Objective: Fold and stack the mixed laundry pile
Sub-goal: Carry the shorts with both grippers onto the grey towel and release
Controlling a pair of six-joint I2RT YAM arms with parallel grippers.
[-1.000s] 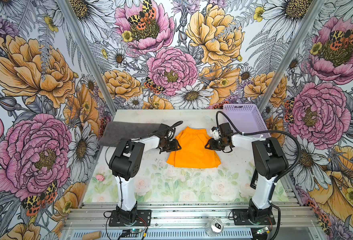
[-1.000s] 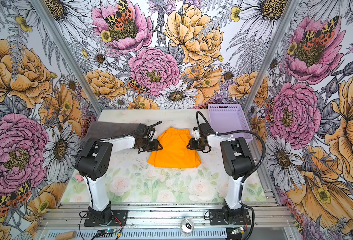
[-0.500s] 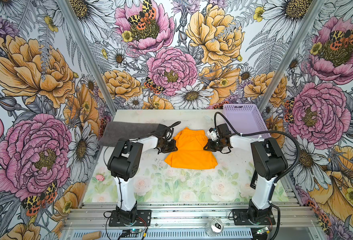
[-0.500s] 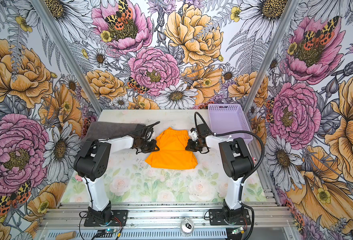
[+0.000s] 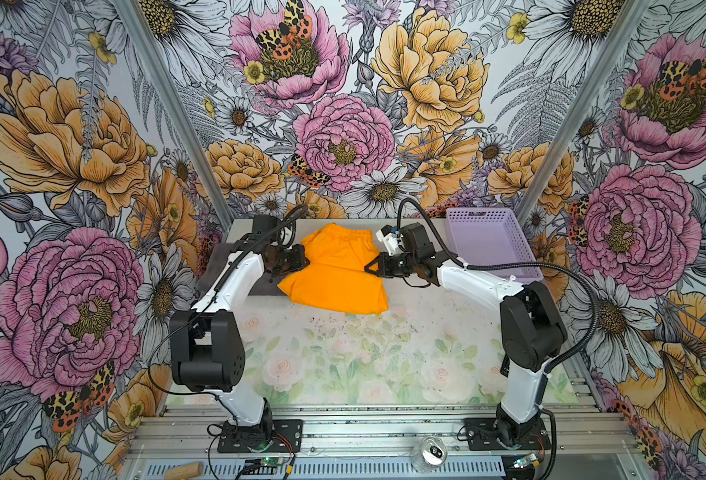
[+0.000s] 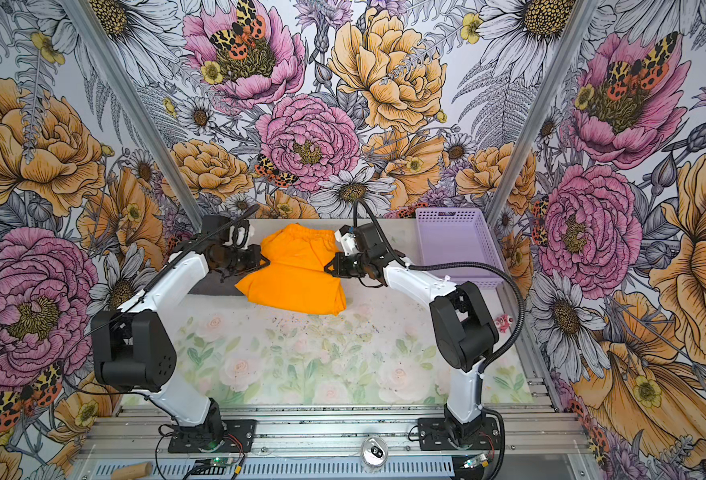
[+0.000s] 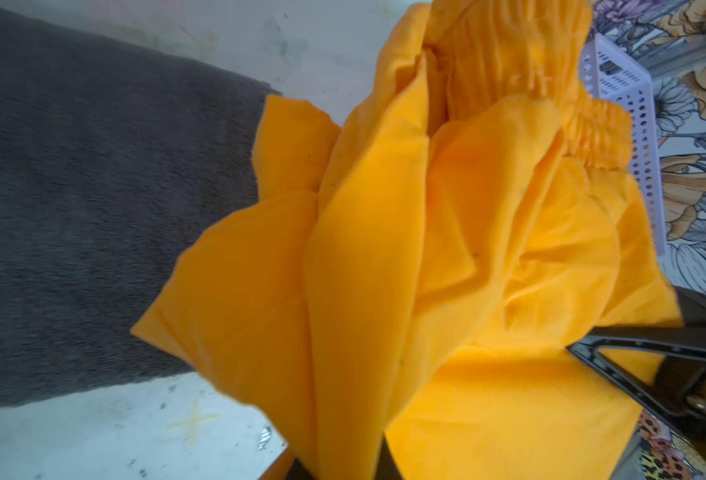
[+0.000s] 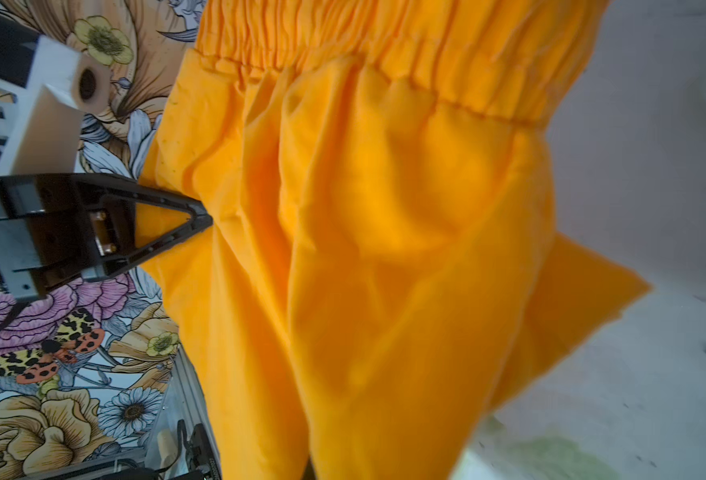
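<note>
The left tool and right tool each pinch opposite sides of the shorts; the towel lies beside the shorts, on the left tool's side.

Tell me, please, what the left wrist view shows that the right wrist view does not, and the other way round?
Only the left wrist view: the dark grey plush towel lying flat, the lavender perforated plastic basket, and the right hand shut on the bright orange elastic-waist shorts.
Only the right wrist view: the left hand, shut on the opposite edge of the shorts.
Both: the shorts, with their gathered waistband, bunched between the two hands, and the pale table.
</note>
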